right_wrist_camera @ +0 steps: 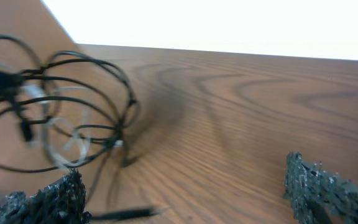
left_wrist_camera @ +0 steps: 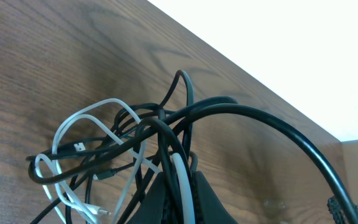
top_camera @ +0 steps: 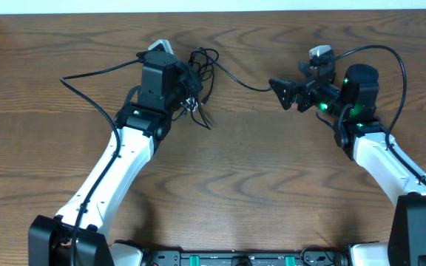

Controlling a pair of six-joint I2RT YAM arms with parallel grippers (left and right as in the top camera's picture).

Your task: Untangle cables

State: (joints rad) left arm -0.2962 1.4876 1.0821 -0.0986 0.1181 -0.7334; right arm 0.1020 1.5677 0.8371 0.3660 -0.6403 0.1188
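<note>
cables (top_camera: 198, 70): knotted clump at 11 o'clock held above table (top_camera: 235, 185), one black strand trailing toward 1 o'clock | left gripper (top_camera: 190, 91): clenched on the clump | right gripper (top_camera: 281, 93): released, empty, at strand's end | advice: grasp that strand, draw it slowly toward 3 o'clock, ease off if white cable (left_wrist_camera: 86, 121) tightens

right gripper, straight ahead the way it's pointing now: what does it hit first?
Probably the black strand trailing toward the right gripper, then the tangle. The wrist view puts the tangle left of centre, so line and depth are unclear.
</note>
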